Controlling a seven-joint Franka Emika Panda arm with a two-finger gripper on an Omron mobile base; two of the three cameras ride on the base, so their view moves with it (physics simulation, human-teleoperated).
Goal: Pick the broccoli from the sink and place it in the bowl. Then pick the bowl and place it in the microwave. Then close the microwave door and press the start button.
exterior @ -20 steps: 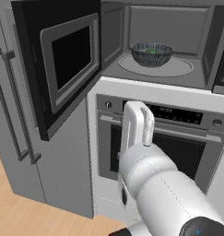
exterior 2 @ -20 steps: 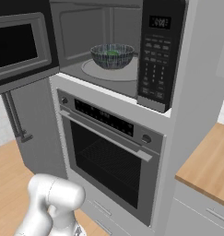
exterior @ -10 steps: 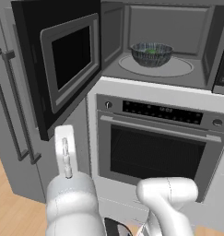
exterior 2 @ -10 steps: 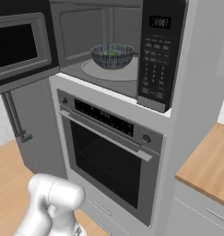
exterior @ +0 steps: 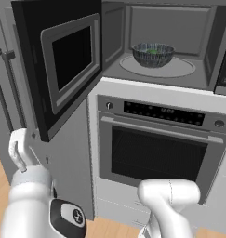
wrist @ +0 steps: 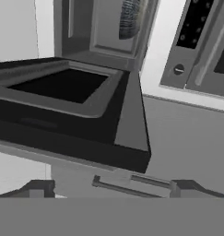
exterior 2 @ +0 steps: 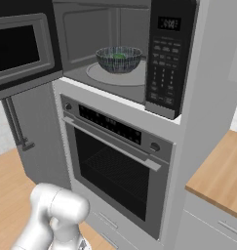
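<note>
Inside the microwave (exterior: 212, 56), the bowl (exterior: 153, 54) sits above the oven (exterior: 156, 153).

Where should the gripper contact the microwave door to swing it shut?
Not a pinch: push the microwave door. It stands wide open, hinged at its right edge by the cavity. Probably best to press its outer face near the free left edge, coming from the left, behind the door, sweeping toward the microwave.

The glossy white, rounded arm of the robot (exterior: 168, 204) is built from smooth tubular links with bulbous elbows. A dark grey joint ring with a round pale cap bearing a small dark emblem (exterior: 70, 217) sits between two links. The small white hand (exterior: 19, 151) is narrow and curved.
</note>
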